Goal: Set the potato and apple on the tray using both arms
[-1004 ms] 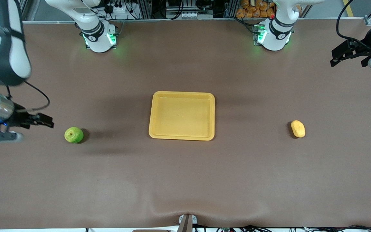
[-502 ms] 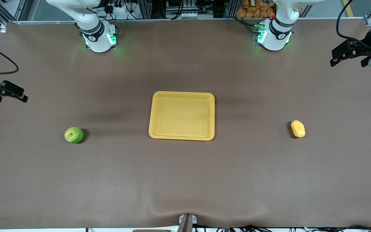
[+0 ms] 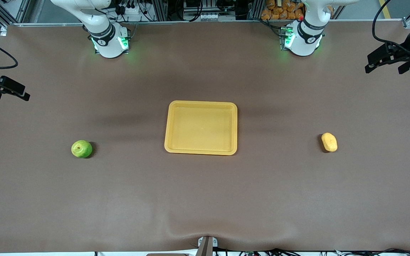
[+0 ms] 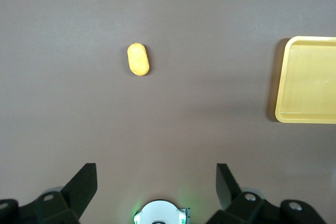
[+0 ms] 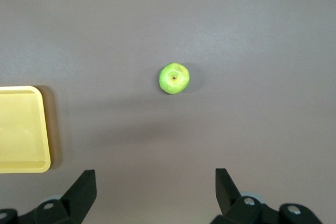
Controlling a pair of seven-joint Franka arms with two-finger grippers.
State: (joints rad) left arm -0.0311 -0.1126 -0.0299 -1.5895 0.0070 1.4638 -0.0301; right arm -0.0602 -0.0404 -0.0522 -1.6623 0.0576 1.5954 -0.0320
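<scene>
Yellow tray (image 3: 201,127) sits mid-table (image 3: 205,199), empty. Taking the tray as clock centre in the front view: apple (image 3: 81,149) at about 9 o'clock toward the right arm's end of the table, well apart from the tray; potato (image 3: 329,142) at about 3 o'clock toward the left arm's end, also well apart. Both lie on the table, slightly nearer the front camera than the tray's middle. Apple has its stem dimple up; potato lies flat on its long side.

Right gripper (image 3: 11,91) is up in the air at about 10 o'clock, over the table edge at the right arm's end, fingers (image 5: 84,190) spread wide, nothing between them. Its wrist view looks down on the apple (image 5: 174,78) and a tray corner (image 5: 23,129).

Left gripper (image 3: 386,62) is up in the air at about 2 o'clock, over the left arm's end of the table, fingers (image 4: 84,188) spread wide, nothing held. Its wrist view shows the potato (image 4: 138,59) and the tray rim (image 4: 304,80).
</scene>
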